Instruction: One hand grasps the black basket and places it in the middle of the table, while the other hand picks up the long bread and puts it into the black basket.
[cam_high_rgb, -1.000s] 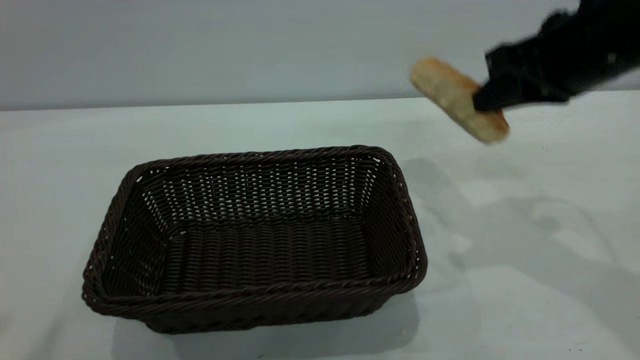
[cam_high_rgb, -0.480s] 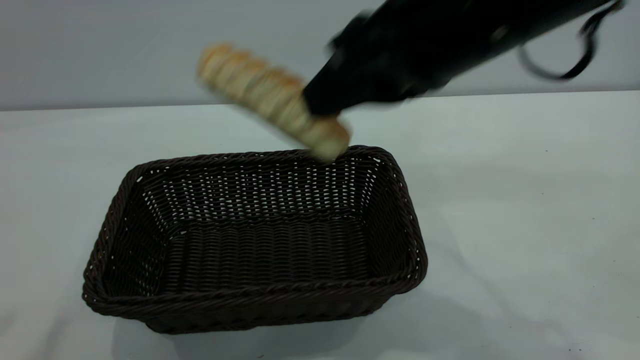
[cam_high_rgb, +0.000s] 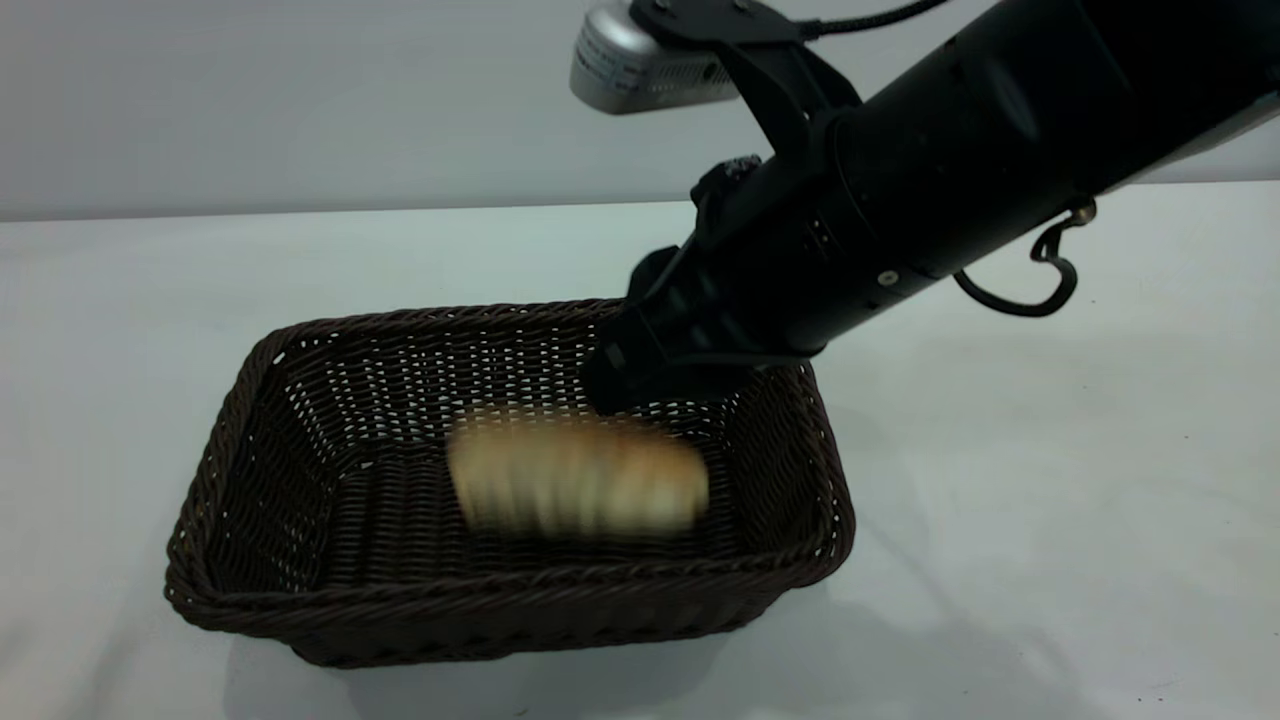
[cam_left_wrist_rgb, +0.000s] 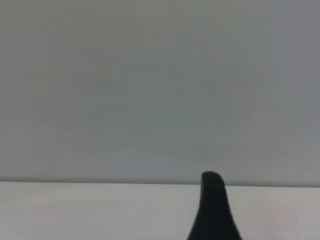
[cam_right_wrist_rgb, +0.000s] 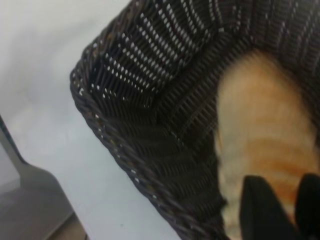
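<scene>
Long bread (cam_high_rgb: 578, 478) in black basket (cam_high_rgb: 300, 600)

No legible text, labels, brand marks, numbers or signs in any of the three views. The silver-grey camera housing (cam_high_rgb: 640, 70) mounted on the right arm shows only a fine perforated pattern, no readable marking. The dark brown-black woven wicker basket (cam_high_rgb: 300, 600) and the plain white worktop (cam_high_rgb: 1050, 520) carry no lettering.
</scene>
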